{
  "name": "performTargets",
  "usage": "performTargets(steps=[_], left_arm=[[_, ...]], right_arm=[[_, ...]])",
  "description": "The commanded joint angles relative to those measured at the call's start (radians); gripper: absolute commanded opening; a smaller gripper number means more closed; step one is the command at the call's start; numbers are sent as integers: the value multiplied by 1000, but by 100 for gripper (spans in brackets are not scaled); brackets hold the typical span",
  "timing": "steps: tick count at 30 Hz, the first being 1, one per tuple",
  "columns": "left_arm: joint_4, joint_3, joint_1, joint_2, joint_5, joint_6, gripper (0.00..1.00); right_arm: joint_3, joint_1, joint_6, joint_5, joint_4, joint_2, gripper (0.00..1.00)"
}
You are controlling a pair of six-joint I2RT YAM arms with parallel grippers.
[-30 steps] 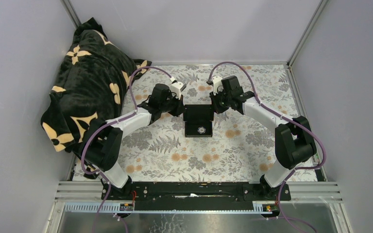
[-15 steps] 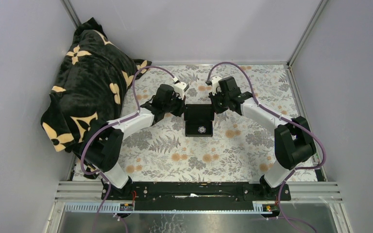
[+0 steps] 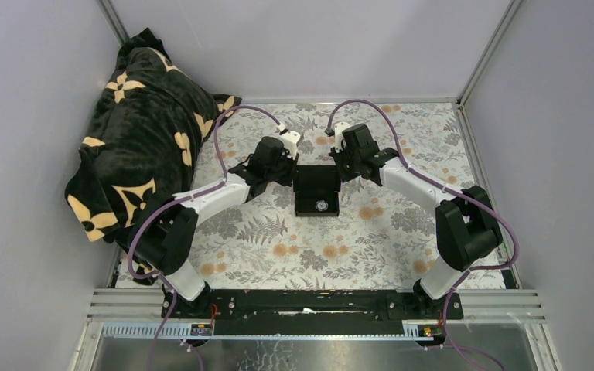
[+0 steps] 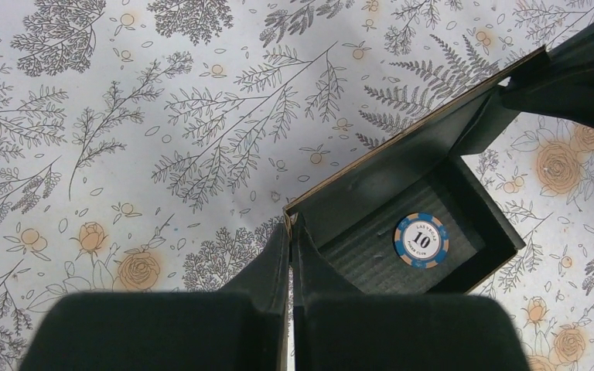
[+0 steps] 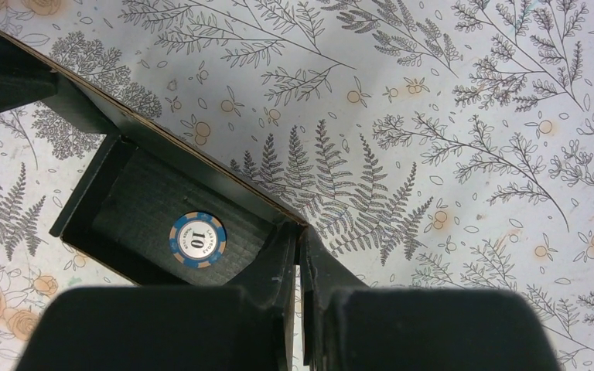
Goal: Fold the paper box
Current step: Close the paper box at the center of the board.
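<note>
The top camera looks down from high behind, while both wrist cameras closely overlook the same paper box [image 3: 315, 185].

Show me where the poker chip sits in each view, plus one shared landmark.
Top external: poker chip at picture centre, toward the near end of the paper box.
Left wrist: poker chip lower right of centre, on the box floor.
Right wrist: poker chip lower left of centre, on the box floor.
Shared landmark: the paper box around it.

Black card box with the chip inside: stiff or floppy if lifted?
Probably bendy: the black matte card box shows thin raw-edged walls, pinched by left gripper and right gripper. The blue poker chip lying flat inside may slide when tilted.
</note>
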Motion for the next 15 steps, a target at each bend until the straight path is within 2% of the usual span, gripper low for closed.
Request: performTargets(steps=[1,15], left_arm=[[29,34,-36,-23,-40,-30,0],[75,9,-72,-65,-114,-72,0]], right_arm=[[21,62,26,8,69,-44,0],[9,103,54,106,113,-84,0]])
